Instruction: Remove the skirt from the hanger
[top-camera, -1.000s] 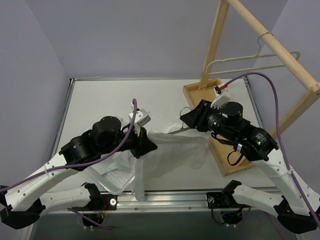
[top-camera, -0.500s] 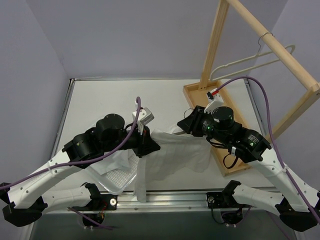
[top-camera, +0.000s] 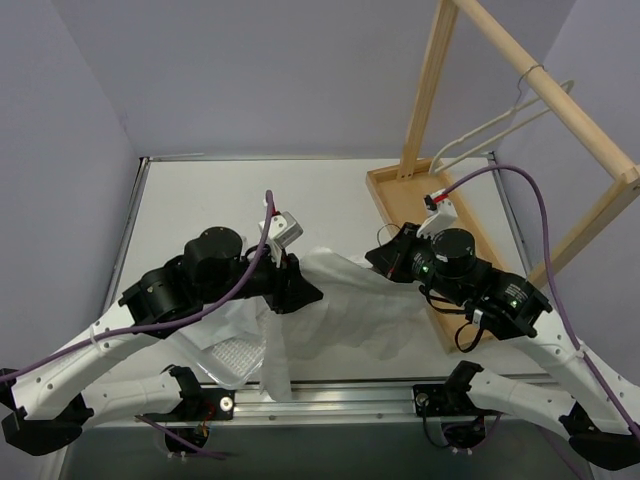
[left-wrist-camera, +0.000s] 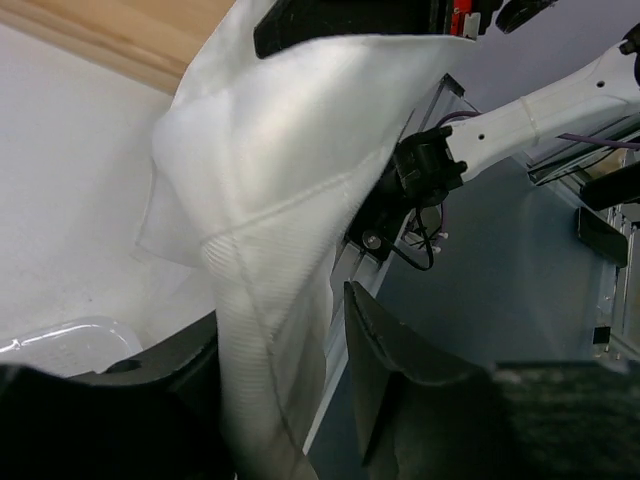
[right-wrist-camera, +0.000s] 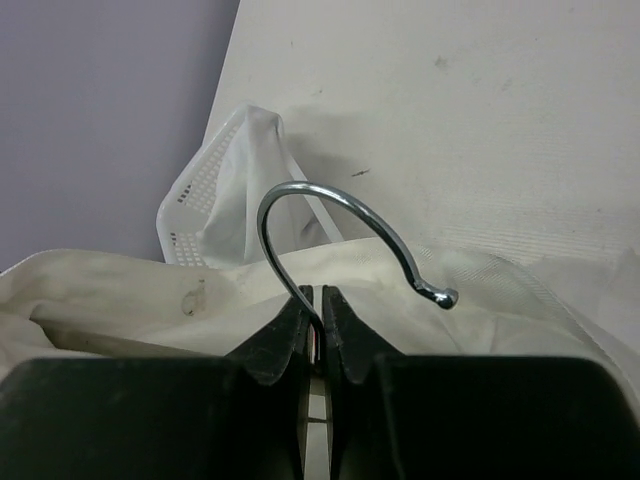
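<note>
Right wrist cam catches what the top view hides: the right gripper (right-wrist-camera: 312, 300) clamped tight on the hanger hook (right-wrist-camera: 345, 205). The white skirt (top-camera: 350, 310) hangs in the air between the two grippers, above the table. The left gripper (left-wrist-camera: 280, 320) has jaws apart, cloth hanging loose between.

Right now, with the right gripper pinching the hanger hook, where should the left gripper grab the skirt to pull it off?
Probably the thick seamed edge of the skirt, lying between the jaws of the left gripper, approached from the left. That band is folded and bunched, so it offers a firm pinch, and it sits opposite the hook that the right gripper clamps.
</note>
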